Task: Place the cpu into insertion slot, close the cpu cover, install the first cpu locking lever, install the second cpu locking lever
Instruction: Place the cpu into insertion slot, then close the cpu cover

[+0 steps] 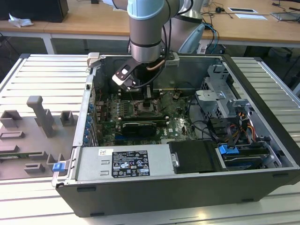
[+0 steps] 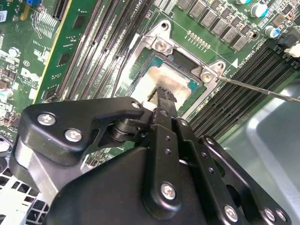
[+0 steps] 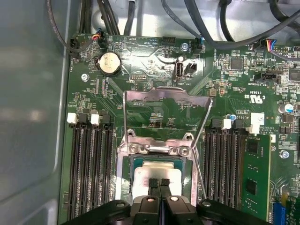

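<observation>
The cpu, a pale silvery square, lies flat in the insertion slot between the memory slots. My gripper is shut, its two black fingertips pressed together with nothing between them, at or just above the cpu's top. In the second wrist view the gripper sits over the same cpu. The cpu cover is open, swung back on its hinge with board showing through its window. A thin locking lever stands free beside the slot; it shows again as a lever. The gripper reaches down into the case.
Memory slots flank the socket, with a green memory module in one. A coin battery and cables lie beyond the cover. The case holds a black graphics card, power supply and drive cage.
</observation>
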`<action>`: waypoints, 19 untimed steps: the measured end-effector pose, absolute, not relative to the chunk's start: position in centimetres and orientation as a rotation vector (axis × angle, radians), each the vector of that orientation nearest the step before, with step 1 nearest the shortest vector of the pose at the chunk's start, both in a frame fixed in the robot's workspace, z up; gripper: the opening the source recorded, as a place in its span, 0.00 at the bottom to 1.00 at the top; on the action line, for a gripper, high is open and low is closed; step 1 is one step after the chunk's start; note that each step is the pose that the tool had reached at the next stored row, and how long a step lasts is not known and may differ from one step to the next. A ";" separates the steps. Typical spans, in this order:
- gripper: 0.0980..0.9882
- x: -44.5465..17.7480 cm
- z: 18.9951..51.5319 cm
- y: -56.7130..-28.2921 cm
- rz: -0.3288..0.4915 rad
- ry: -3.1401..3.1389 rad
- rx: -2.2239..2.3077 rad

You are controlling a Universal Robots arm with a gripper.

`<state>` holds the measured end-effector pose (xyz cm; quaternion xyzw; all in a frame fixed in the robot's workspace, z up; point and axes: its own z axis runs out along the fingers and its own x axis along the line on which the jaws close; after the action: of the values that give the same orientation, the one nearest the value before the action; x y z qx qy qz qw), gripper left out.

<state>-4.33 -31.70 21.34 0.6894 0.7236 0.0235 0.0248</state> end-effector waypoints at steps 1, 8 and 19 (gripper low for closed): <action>0.01 -4.3 21.4 -31.7 0.073 2.238 2.132; 0.01 -4.3 21.9 -31.7 0.073 2.238 2.132; 0.01 -4.3 23.0 -31.7 0.075 2.239 2.133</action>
<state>-4.35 -31.70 23.00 0.6894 0.7235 0.0243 0.0240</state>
